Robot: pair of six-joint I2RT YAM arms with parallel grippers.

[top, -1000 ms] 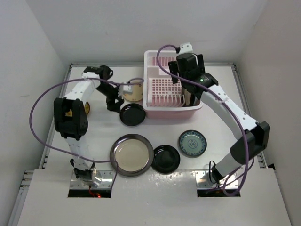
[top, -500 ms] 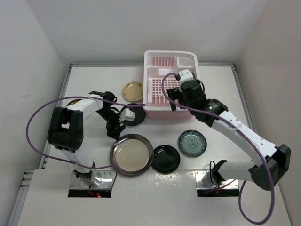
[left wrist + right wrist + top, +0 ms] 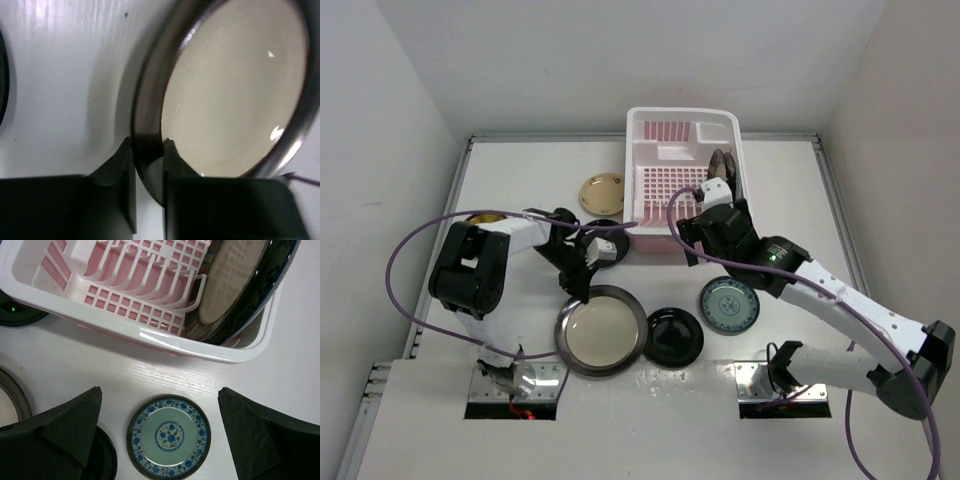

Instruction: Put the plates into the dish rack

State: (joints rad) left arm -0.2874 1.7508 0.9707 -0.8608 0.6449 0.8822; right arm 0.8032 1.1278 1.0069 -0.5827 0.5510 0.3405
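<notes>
A steel-rimmed cream plate [image 3: 601, 328] [image 3: 235, 95] lies flat at the near left. My left gripper [image 3: 576, 283] [image 3: 148, 159] is shut on its far-left rim, one finger inside and one outside. The pale pink dish rack [image 3: 665, 232] [image 3: 165, 340] stands at the back, with a dark-rimmed patterned plate [image 3: 723, 165] [image 3: 235, 285] on edge at its right end. My right gripper [image 3: 703, 243] [image 3: 159, 392] hangs open above the rack's front edge, and the teal patterned plate [image 3: 729, 304] [image 3: 168, 436] lies on the table in front of the rack.
A glossy black plate [image 3: 672, 337] [image 3: 102, 465] lies between the cream and teal ones. A smaller black plate [image 3: 608, 236] sits by the rack's left front corner, a tan plate [image 3: 601, 192] behind it. A yellow plate [image 3: 480, 218] peeks out behind the left arm.
My left gripper swung from the small black plate down to the cream plate's rim and shut on it. My right arm drew back from over the rack to above its front edge, still open.
</notes>
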